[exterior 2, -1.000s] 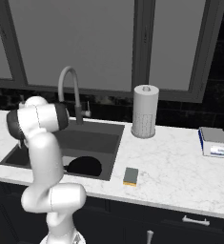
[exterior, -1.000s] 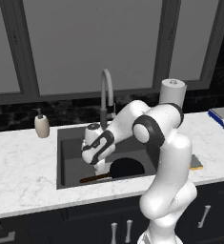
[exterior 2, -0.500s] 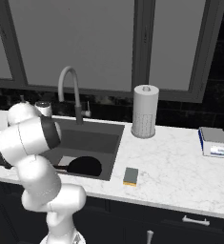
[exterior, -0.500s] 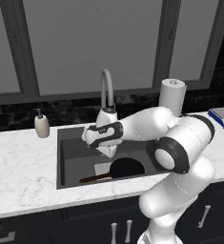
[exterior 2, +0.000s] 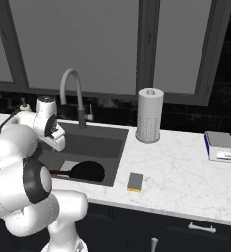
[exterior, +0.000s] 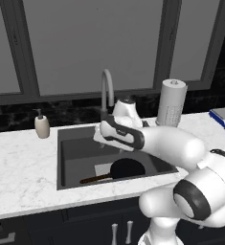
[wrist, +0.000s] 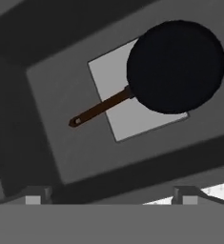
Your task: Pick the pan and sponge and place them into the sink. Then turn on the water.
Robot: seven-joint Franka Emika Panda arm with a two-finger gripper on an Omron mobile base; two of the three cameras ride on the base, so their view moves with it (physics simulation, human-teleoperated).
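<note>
Lying flat on the floor of the sink point(exterior: 68, 158), the pan point(exterior: 127, 168) covers part of the lighter grey square at the basin's bottom, and its long reddish-brown handle point(exterior: 95, 179) points left toward the sink's left side wall. In the hand view the pan point(wrist: 176, 66) sits over one corner of that pale square, with the handle point(wrist: 100, 109) running across the square and onto the dark floor. The sponge point(exterior 2: 134, 181) is outside the sink, resting on the white marble counter point(exterior 2: 186, 182) just beside the basin's front corner on the side of the paper towel roll point(exterior 2: 150, 115). The gripper point(wrist: 111, 195) hangs above the sink, near the faucet point(exterior: 106, 93), with its two finger tips point(wrist: 33, 196) spread wide apart and nothing between them; the pan lies well below it, untouched. The faucet's arched spout curves over the back of the sink, and no stream falls from it. A soap dispenser point(exterior: 41, 125) stands on the counter beside the sink, on the side away from the paper towel roll. Farther from the sink, past the roll, a blue-and-white flat block point(exterior 2: 220, 146) lies on the marble.
</note>
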